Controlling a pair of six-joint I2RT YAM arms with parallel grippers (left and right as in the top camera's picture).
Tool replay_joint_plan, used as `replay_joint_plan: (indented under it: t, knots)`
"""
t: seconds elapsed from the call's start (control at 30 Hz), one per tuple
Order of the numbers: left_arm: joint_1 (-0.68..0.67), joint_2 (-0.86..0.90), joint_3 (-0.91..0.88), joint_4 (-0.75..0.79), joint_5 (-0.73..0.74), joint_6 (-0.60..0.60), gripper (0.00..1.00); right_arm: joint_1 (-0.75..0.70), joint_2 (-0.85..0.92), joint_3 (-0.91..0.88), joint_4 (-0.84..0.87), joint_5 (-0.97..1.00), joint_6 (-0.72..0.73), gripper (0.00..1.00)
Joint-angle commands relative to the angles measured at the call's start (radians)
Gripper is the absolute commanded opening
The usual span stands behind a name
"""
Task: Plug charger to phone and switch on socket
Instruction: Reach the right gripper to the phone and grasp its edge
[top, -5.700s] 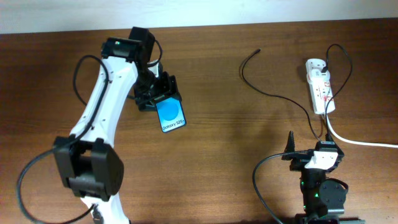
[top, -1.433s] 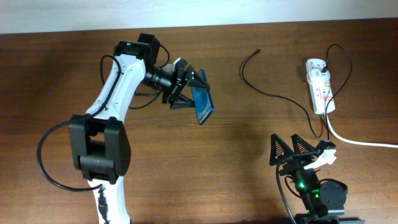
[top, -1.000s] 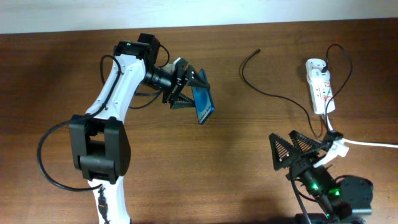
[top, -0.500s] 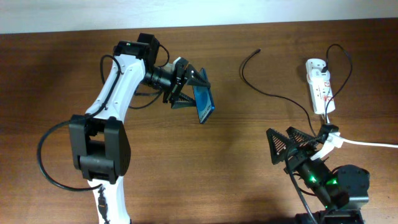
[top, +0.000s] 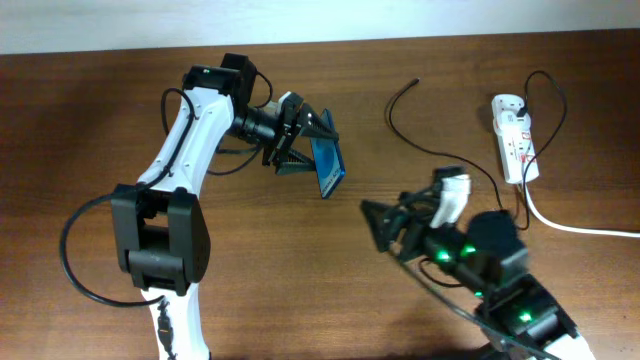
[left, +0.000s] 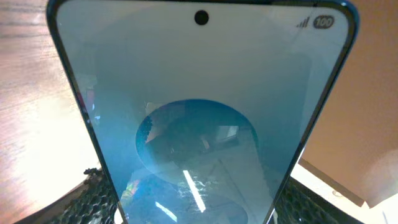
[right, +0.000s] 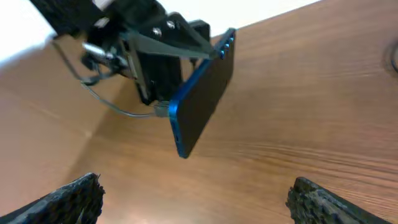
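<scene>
Brown wood-grain desk (top: 100, 110), matte, with mild glare in the left wrist view; a pale wall (top: 320, 20) runs along its far edge. No obstruction stands between the arms.

Left hand (top: 312, 150): clenched on the phone (top: 328, 170), which is held off the desk, tilted on its edge, screen lit. The wrist view confirms the screen sits square between the fingers.

Right hand (top: 385, 222): released and empty, fingers spread wide, pointed at the phone's lower end from just short of it.

Charger (top: 440, 152): the black cable lies loose on the desk to the right of the phone, its plug tip (top: 414, 82) near the far edge, well apart from both hands. The other end runs to the socket (top: 514, 140) at the right, where a thick white cord (top: 585, 229) leaves the frame.

Assessment: the step in hand appears to be handing over the phone, and the right hand is aimed at the right object for that. Recommendation: bring it on to the phone and grip the phone's lower end, so the phone stays steady and aligned. Then bring the plug straight along the phone's long axis into the lower edge. The left hand should hold firm until the right hand has closed. Cable slack looks sufficient. Whether the socket switch is on cannot be determined.
</scene>
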Motion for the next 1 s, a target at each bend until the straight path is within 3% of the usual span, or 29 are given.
replay_joint_plan:
  t: [0.0,0.17,0.47,0.57,0.6,0.63,0.67,0.8,0.97]
  knots:
    - [0.006,0.005,0.015,0.003,0.037,-0.002,0.53,0.175,0.063,0.066,0.017,0.371,-0.016,0.98]
    - [0.006,0.005,0.015,0.003,0.037,-0.002,0.53,0.383,0.258,0.069,0.209,0.719,-0.025,0.99]
    - [0.006,0.005,0.015,0.003,0.037,-0.002,0.54,0.401,0.526,0.069,0.515,0.725,-0.157,0.98]
    - [0.006,0.005,0.015,0.003,0.037,-0.002,0.54,0.401,0.573,0.069,0.565,0.678,-0.169,0.89]
    - [0.006,0.005,0.015,0.003,0.037,-0.002,0.53,0.401,0.587,0.069,0.591,0.639,-0.208,0.82]
    - [0.006,0.005,0.015,0.003,0.037,-0.002,0.53,0.401,0.599,0.069,0.625,0.627,-0.254,0.67]
    - [0.006,0.005,0.015,0.003,0.037,-0.002,0.54,0.401,0.599,0.069,0.636,0.628,-0.277,0.63]
    - [0.006,0.005,0.015,0.003,0.037,-0.001,0.54,0.400,0.599,0.069,0.652,0.630,-0.286,0.55]
    - [0.006,0.005,0.015,0.003,0.037,-0.001,0.54,0.399,0.617,0.069,0.652,0.681,-0.286,0.54]
